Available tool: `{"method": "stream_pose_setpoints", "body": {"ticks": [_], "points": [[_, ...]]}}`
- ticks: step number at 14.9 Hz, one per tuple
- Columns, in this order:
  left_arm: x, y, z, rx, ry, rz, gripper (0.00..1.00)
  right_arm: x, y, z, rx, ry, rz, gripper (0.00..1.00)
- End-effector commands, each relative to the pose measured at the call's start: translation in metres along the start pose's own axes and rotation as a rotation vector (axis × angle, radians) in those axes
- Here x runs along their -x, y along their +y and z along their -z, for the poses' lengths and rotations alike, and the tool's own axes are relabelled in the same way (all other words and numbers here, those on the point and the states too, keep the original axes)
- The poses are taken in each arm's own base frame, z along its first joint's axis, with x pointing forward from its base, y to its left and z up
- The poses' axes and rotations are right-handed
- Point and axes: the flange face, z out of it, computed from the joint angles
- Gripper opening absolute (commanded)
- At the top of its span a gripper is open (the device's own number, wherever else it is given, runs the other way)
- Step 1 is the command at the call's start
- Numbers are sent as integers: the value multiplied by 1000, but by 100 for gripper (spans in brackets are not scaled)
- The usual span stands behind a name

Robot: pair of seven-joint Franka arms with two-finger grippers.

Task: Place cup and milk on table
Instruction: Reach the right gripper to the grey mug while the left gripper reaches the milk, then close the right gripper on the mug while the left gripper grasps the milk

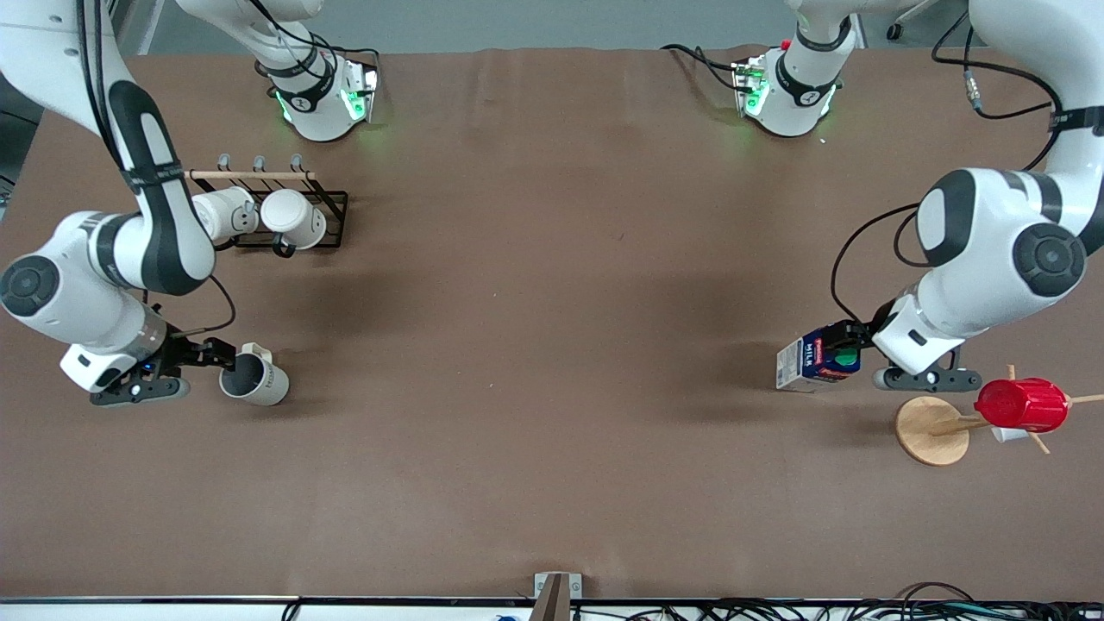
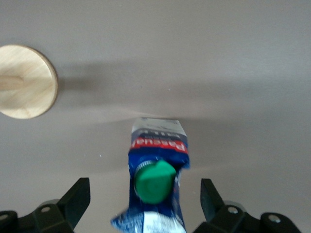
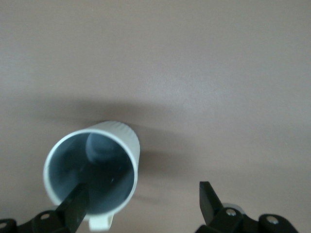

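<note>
Front view puts your right gripper at the cup, which sits upright on the table toward the right arm's end; the fingers are spread, one above the rim, gripping nothing. Your left gripper is open around the milk, which stands by the wooden base without being squeezed. Pull away crooked and a finger could catch the rim or the green cap and tip either one.
</note>
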Motion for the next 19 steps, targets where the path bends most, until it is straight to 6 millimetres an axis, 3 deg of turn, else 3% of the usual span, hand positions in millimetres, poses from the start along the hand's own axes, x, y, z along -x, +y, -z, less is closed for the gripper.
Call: {"method": "stream_pose_setpoints", "body": {"ticks": [1, 2, 6, 9, 13, 15, 17, 19], "points": [[-4, -3, -13, -20, -4, -21, 100, -2, -5, -18, 15, 18, 23, 100], [-2, -3, -18, -18, -13, -17, 100, -3, -8, -20, 14, 19, 24, 96], [6, -1, -27, -15, -39, -13, 99, -3, -17, -30, 8, 3, 31, 53], [8, 0, -25, -15, -47, -7, 79, -3, -18, -30, 0, -4, -11, 1], [11, 6, -25, -13, -73, -14, 55, -5, -20, -26, -8, -22, -38, 0], [11, 8, -24, -12, -74, -19, 46, -16, -31, -4, -26, -58, -98, 0], [11, 14, -18, -12, -86, -27, 35, -35, -68, 29, -61, -105, -151, 0], [10, 15, -9, -13, -89, -29, 30, -53, -129, 58, -100, -136, -188, 0]]}}
